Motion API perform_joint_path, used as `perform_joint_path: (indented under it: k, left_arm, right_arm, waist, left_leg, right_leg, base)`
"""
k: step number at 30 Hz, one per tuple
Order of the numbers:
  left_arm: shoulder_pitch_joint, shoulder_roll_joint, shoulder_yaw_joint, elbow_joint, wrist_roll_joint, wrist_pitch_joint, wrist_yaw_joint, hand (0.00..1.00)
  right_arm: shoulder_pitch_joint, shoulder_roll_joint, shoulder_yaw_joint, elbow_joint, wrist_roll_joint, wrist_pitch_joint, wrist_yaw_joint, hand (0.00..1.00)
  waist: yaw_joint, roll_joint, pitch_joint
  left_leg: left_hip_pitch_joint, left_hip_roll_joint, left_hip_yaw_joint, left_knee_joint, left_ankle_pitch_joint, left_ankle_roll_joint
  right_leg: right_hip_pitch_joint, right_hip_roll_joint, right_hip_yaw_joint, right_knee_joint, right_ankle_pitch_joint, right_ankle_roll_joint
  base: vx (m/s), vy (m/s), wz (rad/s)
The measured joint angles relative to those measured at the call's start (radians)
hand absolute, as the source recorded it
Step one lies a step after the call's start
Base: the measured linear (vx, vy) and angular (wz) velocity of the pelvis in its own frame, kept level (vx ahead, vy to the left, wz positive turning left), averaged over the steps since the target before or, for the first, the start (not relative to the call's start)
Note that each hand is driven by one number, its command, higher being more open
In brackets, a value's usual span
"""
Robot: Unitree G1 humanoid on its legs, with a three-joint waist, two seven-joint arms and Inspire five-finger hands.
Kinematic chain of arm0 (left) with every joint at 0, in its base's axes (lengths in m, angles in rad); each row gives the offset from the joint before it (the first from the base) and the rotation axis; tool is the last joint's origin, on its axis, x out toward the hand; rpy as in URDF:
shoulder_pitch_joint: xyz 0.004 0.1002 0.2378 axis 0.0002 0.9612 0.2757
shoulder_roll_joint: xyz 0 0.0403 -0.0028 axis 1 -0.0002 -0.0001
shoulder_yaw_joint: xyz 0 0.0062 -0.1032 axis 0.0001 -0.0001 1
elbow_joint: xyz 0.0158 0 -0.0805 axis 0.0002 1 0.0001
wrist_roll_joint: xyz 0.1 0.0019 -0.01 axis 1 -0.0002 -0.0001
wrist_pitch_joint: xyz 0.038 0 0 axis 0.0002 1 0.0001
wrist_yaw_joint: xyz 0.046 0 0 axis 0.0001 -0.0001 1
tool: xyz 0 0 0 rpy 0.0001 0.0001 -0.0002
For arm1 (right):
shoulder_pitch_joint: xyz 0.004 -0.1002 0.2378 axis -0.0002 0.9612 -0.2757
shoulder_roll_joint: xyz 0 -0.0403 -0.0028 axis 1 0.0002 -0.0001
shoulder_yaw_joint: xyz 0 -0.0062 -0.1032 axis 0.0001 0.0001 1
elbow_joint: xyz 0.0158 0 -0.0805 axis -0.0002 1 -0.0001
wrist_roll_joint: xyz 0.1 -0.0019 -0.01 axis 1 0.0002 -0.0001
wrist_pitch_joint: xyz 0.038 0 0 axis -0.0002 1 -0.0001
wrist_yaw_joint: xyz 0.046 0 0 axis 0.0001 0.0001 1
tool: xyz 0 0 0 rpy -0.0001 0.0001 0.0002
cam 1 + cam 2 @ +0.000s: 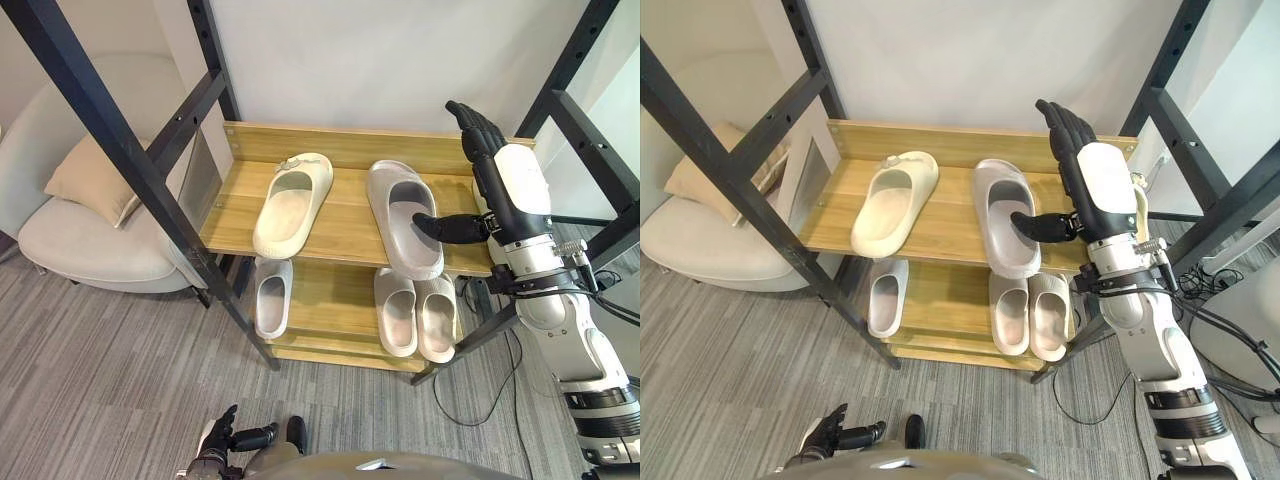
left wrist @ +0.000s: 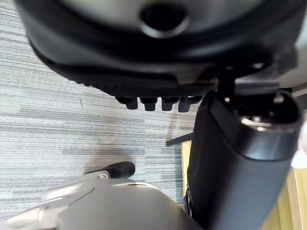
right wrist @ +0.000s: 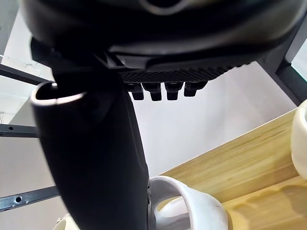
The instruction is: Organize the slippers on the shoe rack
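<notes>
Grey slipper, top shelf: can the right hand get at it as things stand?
Likely yes: the open right hand sits just beside the grey slipper, thumb reaching over it, nothing between them.

I can read no text, label, number or sign here, neither on the shoe rack (image 1: 350,225) nor on my right robot hand (image 1: 515,190). The cream slipper (image 1: 290,205) at the upper shelf's left bears a small emblem (image 1: 292,163) on its strap, too small to make out.
</notes>
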Motion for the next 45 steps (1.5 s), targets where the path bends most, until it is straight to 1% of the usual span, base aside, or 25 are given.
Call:
perform_joint_path:
  k: [7,8,13,16,20,27,34,39,42,44,45]
  left_arm:
    - [0.000,0.000,0.003,-0.012,-0.022,-0.003,-0.008,1.00]
    - [0.000,0.001,0.005,-0.012,-0.023,-0.006,-0.009,1.00]
    - [-0.001,0.005,0.005,-0.012,-0.033,-0.016,-0.011,1.00]
    - [-0.003,0.005,0.005,-0.012,-0.033,-0.018,-0.012,1.00]
    - [-0.017,0.005,0.005,-0.013,-0.033,-0.019,-0.016,1.00]
    - [-0.018,0.008,0.009,-0.021,-0.033,-0.019,-0.017,1.00]
    - [-0.018,0.008,0.010,-0.021,-0.033,-0.015,-0.017,1.00]
    - [-0.018,0.008,0.010,-0.024,-0.032,-0.011,-0.017,1.00]
    - [-0.018,0.008,0.010,-0.026,-0.032,-0.010,-0.016,1.00]
    - [-0.018,0.006,0.009,-0.026,-0.032,-0.006,-0.016,1.00]
    - [-0.018,0.004,0.009,-0.026,-0.031,0.001,-0.016,1.00]
  right_arm:
    - [-0.059,-0.006,0.039,0.048,0.001,0.014,0.001,1.00]
    - [-0.071,-0.006,0.042,0.062,0.001,0.015,0.001,0.00]
    - [-0.120,-0.001,0.074,0.118,0.001,0.022,0.001,0.00]
    - [-0.157,0.007,0.097,0.147,0.003,0.025,0.001,0.00]
    - [-0.169,0.018,0.107,0.154,0.005,0.025,0.012,0.00]
    - [-0.198,0.051,0.116,0.171,0.019,0.024,0.020,0.00]
    - [-0.198,0.056,0.116,0.168,0.022,0.020,0.021,0.00]
    - [-0.188,0.056,0.115,0.135,0.022,0.020,0.024,0.00]
    - [-0.165,0.056,0.094,0.048,0.022,0.018,0.025,0.00]
    - [-0.163,0.056,0.078,-0.001,0.022,0.016,0.024,0.00]
    - [-0.163,0.056,0.064,-0.031,0.023,0.013,0.023,0.00]
  waist:
    - [0.011,-0.003,0.011]
    - [0.014,-0.005,0.013]
    - [0.020,-0.012,0.023]
    - [0.022,-0.011,0.029]
    - [0.040,-0.012,0.043]
    - [0.041,-0.021,0.052]
    - [0.039,-0.021,0.053]
    - [0.035,-0.021,0.053]
    - [0.031,-0.019,0.051]
    - [0.027,-0.013,0.048]
    - [0.024,-0.009,0.046]
  left_leg:
    - [-0.019,-0.004,-0.013,0.000,0.000,0.000]
    - [-0.020,-0.004,-0.014,0.000,0.000,0.000]
    - [-0.020,-0.005,-0.017,0.000,0.000,0.000]
    - [-0.020,-0.007,-0.019,-0.002,0.000,0.000]
    - [-0.022,-0.008,-0.024,0.000,0.001,0.001]
    - [-0.025,-0.015,-0.045,0.000,0.002,0.002]
    - [-0.017,-0.015,-0.044,-0.005,0.002,0.002]
    - [-0.010,-0.006,-0.032,-0.003,0.002,0.002]
    - [-0.007,-0.003,-0.025,-0.001,0.002,0.002]
    - [-0.003,0.001,-0.021,-0.005,0.001,0.001]
    - [0.000,0.004,-0.020,-0.005,-0.004,-0.006]
  right_leg:
    - [-0.010,0.000,-0.013,-0.004,0.003,0.004]
    - [-0.010,0.000,-0.015,-0.004,0.003,0.004]
    - [-0.010,-0.001,-0.017,-0.003,0.002,0.004]
    - [-0.009,-0.002,-0.019,-0.003,0.002,0.003]
    - [-0.007,-0.002,-0.025,-0.005,0.002,0.004]
    - [0.002,-0.004,-0.045,-0.007,0.003,0.004]
    - [0.007,-0.005,-0.043,-0.004,0.003,0.004]
    - [0.006,-0.006,-0.031,0.001,0.005,0.006]
    - [0.005,-0.005,-0.023,0.003,0.008,0.004]
    - [0.005,-0.003,-0.018,0.008,0.011,0.001]
    - [0.005,-0.002,-0.016,0.014,0.012,0.000]
  base:
    - [0.00,-0.003,0.04]
    - [-0.01,0.000,0.04]
    - [0.00,0.000,0.00]
    - [0.00,0.000,0.00]
    - [-0.01,-0.001,0.04]
    - [0.00,0.000,0.09]
    - [-0.01,0.003,0.00]
    - [-0.02,0.003,-0.06]
    - [-0.01,0.000,-0.09]
    - [-0.04,0.004,-0.06]
    - [-0.05,0.004,-0.04]
